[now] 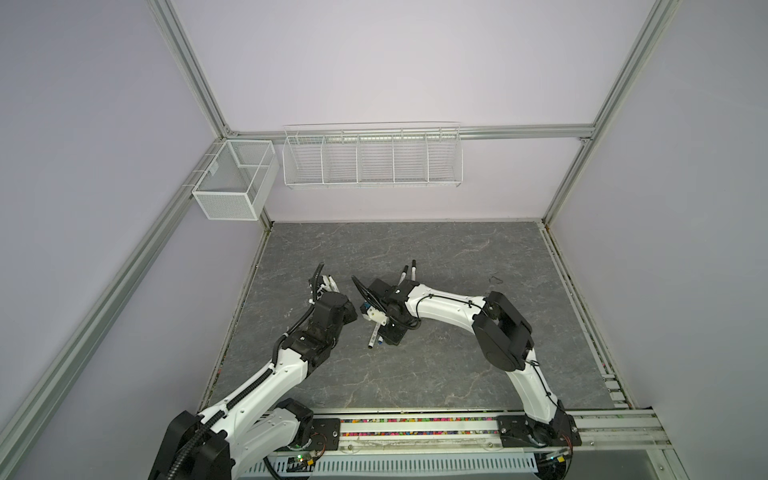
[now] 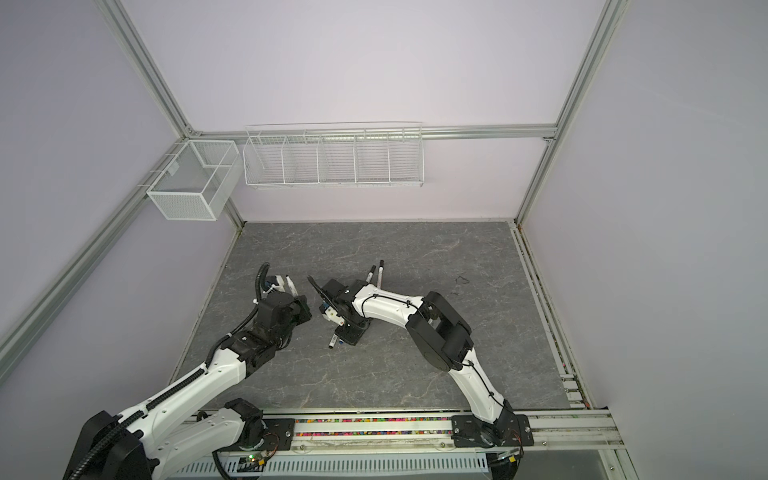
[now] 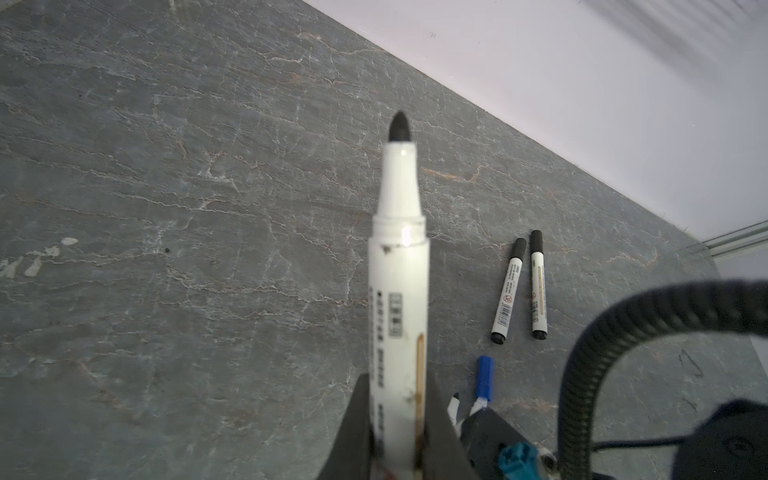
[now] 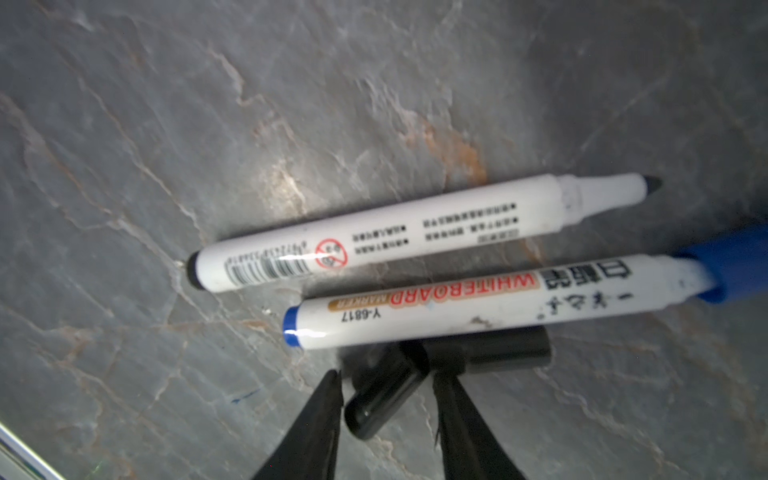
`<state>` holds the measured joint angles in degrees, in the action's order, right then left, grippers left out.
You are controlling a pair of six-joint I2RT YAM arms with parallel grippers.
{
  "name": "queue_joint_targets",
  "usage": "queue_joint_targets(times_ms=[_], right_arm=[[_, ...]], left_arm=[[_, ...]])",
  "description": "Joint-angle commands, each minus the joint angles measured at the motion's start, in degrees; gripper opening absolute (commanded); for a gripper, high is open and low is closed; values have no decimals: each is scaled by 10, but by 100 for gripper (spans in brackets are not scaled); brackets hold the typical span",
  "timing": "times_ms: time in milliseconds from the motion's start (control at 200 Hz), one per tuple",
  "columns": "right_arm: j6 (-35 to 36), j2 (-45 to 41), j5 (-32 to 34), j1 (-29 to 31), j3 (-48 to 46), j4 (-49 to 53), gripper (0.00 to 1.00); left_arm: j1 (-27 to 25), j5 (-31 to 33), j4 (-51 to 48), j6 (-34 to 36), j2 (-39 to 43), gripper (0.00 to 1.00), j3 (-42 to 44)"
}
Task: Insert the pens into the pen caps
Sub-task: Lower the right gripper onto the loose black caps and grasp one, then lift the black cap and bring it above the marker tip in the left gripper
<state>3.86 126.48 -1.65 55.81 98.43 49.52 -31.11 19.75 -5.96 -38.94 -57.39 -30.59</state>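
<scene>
Right wrist view cuts off the blurred blue cap (image 4: 742,262).

This is a robotics lab test cell: an aluminium frame (image 1: 199,87) encloses plain lilac walls (image 1: 395,62), two robot arms (image 1: 266,382) are mounted on a rail (image 1: 602,428) at the edge of a grey stone-look tabletop (image 1: 415,374), and a wire rack (image 1: 374,162) and mesh bin (image 1: 226,195) hang from the frame.
</scene>
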Motion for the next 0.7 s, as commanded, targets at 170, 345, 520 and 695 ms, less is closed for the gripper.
queue_joint_targets(times_ms=[170,345,520,695], right_arm=[[16,20,14,4,2,14,27],[32,-23,-9,4,-38,-9,20],[37,-100,-53,-10,-79,-37,17],[17,-166,-80,-50,-93,-53,14]], left_arm=[[4,-1,-18,12,11,0,12],[4,-21,-11,23,-1,0,11],[4,-45,12,32,-24,0,14],[4,-105,38,64,-54,0,13]])
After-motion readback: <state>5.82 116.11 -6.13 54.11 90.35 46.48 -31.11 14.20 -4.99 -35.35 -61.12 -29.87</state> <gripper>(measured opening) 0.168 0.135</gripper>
